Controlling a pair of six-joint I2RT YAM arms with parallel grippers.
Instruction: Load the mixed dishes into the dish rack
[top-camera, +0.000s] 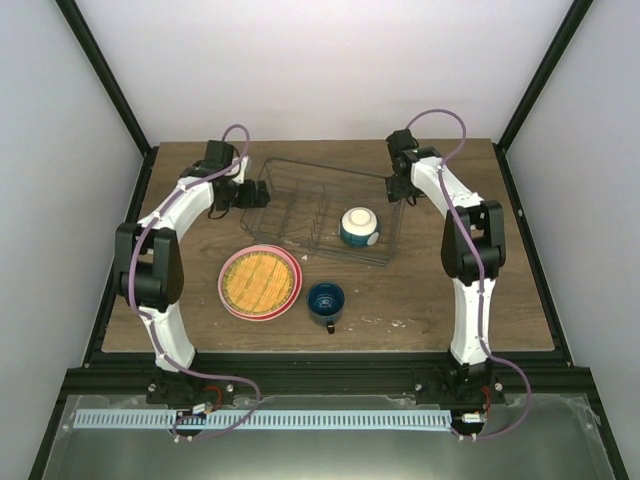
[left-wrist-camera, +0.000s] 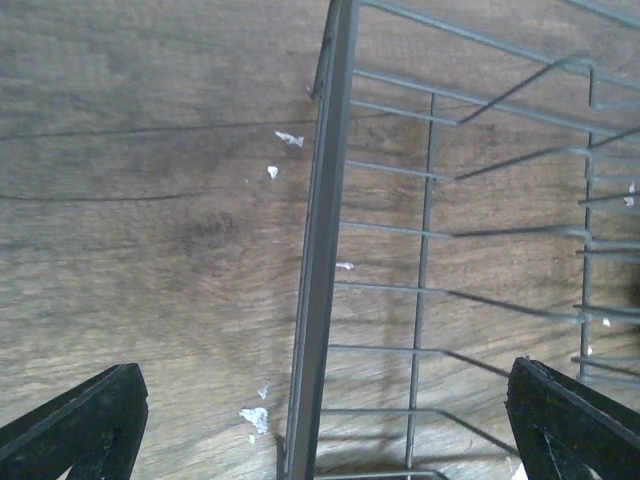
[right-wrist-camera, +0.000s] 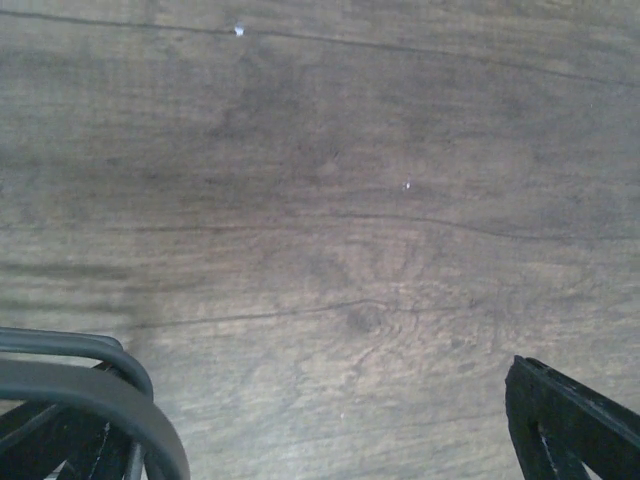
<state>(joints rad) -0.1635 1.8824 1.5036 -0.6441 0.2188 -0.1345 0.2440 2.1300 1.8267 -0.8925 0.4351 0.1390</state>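
The dark wire dish rack (top-camera: 300, 205) stands at the middle back of the table. The cream bowl with a teal outside (top-camera: 360, 227) sits in its right part. In front of the rack, the orange-yellow woven-pattern plate (top-camera: 260, 280) lies on the pink plate (top-camera: 229, 296). The dark blue mug (top-camera: 326, 301) stands to their right. My left gripper (top-camera: 254, 194) is open at the rack's left end, and the rack rim (left-wrist-camera: 320, 250) runs between its fingers (left-wrist-camera: 80, 425). My right gripper (top-camera: 396, 187) is open at the rack's right end, with the rim corner (right-wrist-camera: 100, 395) by its left finger.
The brown wooden table (top-camera: 430, 300) has a dark frame along its edges, and white walls close it in. Small white flecks (left-wrist-camera: 255, 415) lie on the wood beside the rack's left end.
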